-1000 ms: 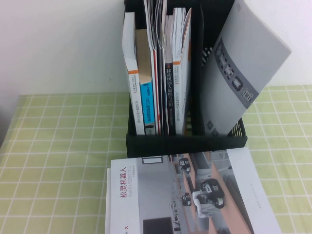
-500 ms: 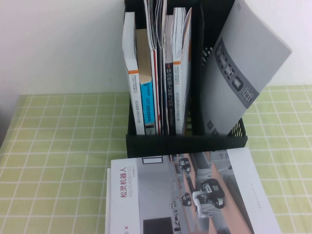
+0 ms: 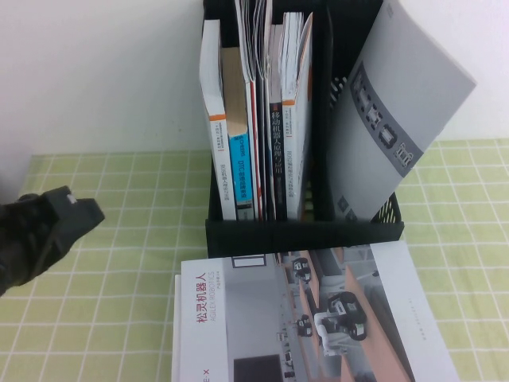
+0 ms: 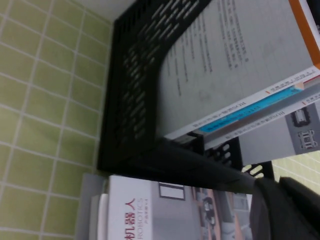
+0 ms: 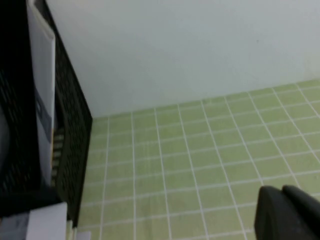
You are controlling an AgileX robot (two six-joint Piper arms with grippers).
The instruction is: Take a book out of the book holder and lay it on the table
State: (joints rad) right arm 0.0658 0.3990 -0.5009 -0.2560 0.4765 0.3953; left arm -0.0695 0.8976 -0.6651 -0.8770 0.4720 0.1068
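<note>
Left end effector: at the table's left edge in the high view, low over the cloth and well apart from the book holder; a dark arm ends in a blunt grey tip. Whether its fingers are spread or pressed together I cannot tell.
Right end effector: not in the high view; its own wrist view shows dark fingertips pressed together, holding nothing, over bare cloth beside the holder's outer wall. It looks parked.
Book holder: black, upright at the back of the table, slotted sides, open front lip.
Grey book: back outward, standing in the holder's right compartment, tilted so its top corner leans out past the rack, loose and alone there.
Upright books: packed together in the left compartments, spines forward; the book to take is one of these.
Flat book: robot-photo cover, lying on other flat books just before the holder, taking up the near landing space.
</note>
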